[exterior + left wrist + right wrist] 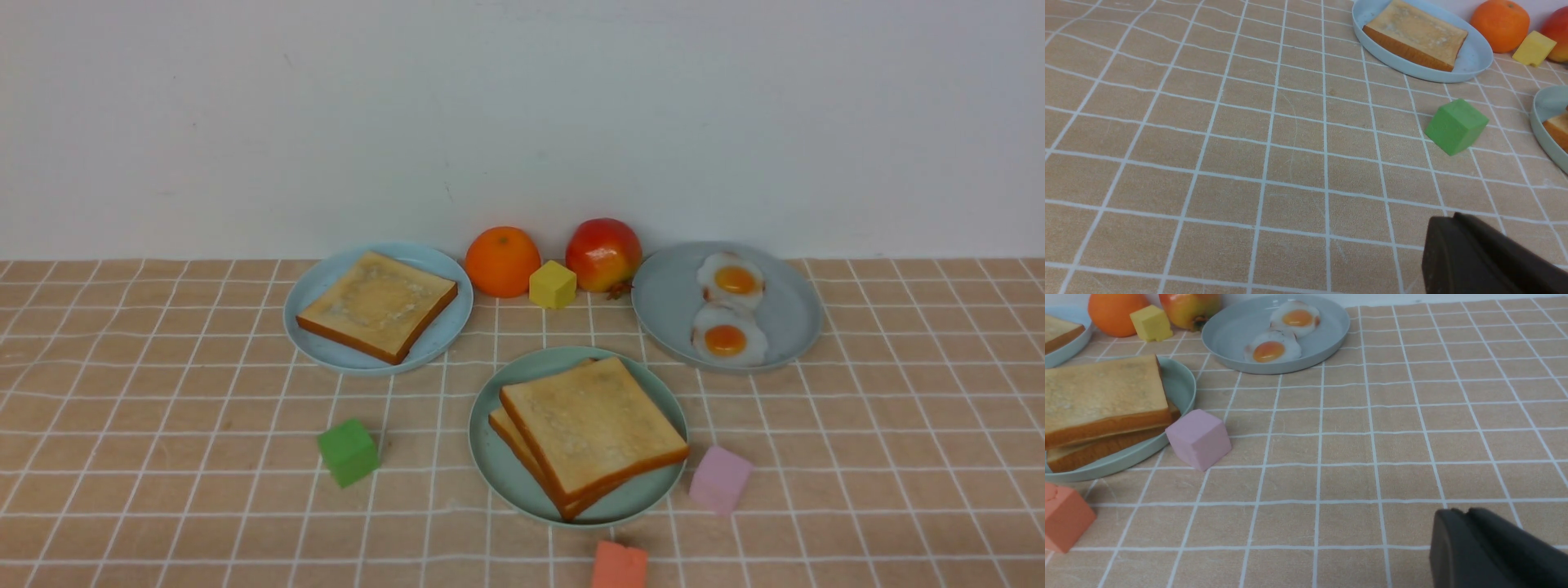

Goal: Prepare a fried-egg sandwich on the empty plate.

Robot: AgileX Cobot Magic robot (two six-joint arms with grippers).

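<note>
The mint-green plate [490, 461] sits in the middle of the table and holds two toast slices, the top one [592, 425] askew over the lower one [508, 434]. No egg shows between them. Two fried eggs [732, 280] [727, 337] lie on the grey-blue plate [673, 302] at the back right. Neither arm appears in the front view. My left gripper [1453, 217] hovers shut and empty over bare cloth, short of the green cube [1455, 126]. My right gripper [1466, 511] has its fingers together, holding nothing, to the right of the pink cube [1199, 437].
A pale blue plate [322, 331] at the back left carries a lone toast slice [377, 305]. An orange [502, 261], a yellow cube [553, 284] and an apple [602, 255] line the wall. An orange-red cube [619, 565] lies at the front edge.
</note>
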